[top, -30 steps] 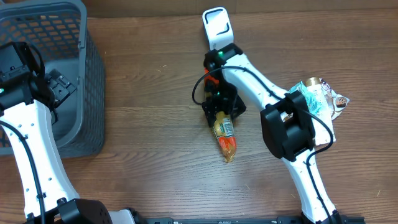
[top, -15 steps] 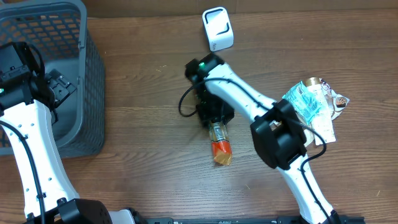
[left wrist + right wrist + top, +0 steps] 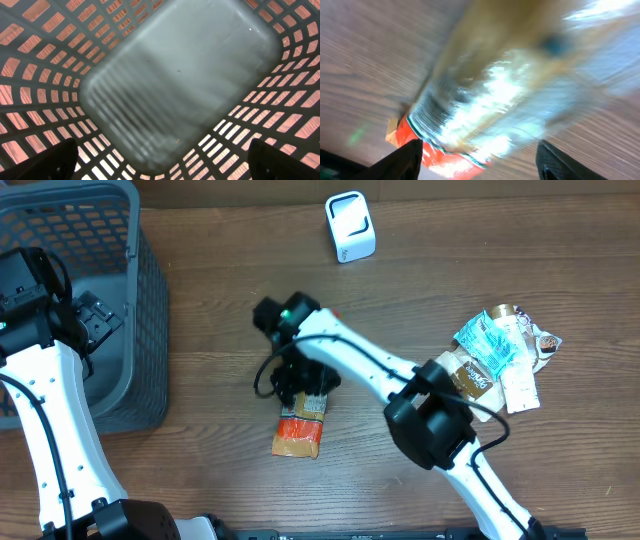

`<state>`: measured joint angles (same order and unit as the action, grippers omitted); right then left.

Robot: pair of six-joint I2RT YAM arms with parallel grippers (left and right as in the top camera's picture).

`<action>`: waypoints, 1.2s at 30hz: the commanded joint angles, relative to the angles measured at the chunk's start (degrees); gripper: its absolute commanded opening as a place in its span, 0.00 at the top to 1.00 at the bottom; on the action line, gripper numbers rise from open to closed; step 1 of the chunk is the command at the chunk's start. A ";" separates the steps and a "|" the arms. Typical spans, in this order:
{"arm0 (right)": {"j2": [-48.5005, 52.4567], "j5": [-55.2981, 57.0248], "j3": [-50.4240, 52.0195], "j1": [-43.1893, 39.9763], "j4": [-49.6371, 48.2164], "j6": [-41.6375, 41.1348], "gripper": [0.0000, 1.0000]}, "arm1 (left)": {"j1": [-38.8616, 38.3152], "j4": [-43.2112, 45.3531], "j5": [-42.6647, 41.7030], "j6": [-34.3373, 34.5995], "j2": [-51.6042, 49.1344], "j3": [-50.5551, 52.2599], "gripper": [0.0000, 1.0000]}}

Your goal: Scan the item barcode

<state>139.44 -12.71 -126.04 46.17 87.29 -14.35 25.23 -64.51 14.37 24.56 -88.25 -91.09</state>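
**Two arms apart, one packet mid-worktop**

Two arms work far from each other over the brown wood-grain worktop. The right arm reaches across to the middle, and its right hand sits over the upper end of an orange-and-red foil snack packet with a paler, shiny upper part. The snack packet lies roughly lengthwise toward the robot, its red end nearest the front edge.

The right wrist view is badly smeared. It shows the glossy wrapper filling the space between the two dark fingers, with the red end at the lower left. The fingers stand fairly wide, but I cannot tell whether they are pinching the wrapper or only flanking it.

A small white box-shaped scanner stands near the far edge, well apart from the packet and up to its right. A loose heap of packets in teal, white and brown lies at the right side.

At the left, the left hand hangs inside a grey plastic lattice basket. Its fingers are spread fully with nothing between them. The left wrist view looks straight down at the basket's blurred grey floor and slotted walls.
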 commanded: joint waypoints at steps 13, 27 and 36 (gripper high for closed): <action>-2.01 -9.97 4.48 -14.34 -0.68 8.55 0.02 | -0.11 0.00 -0.48 0.98 -0.15 0.24 0.00; -15.76 -18.27 2.43 -24.59 -0.94 12.48 0.30 | -0.11 0.00 -0.48 0.98 -0.15 0.24 0.00; -33.83 -7.82 3.58 -23.85 1.57 7.61 0.33 | -0.11 0.00 -0.48 0.98 -0.15 0.24 0.00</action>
<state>109.32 -25.04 -122.23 20.60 88.44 -3.57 25.23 -64.51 14.37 24.56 -88.25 -91.09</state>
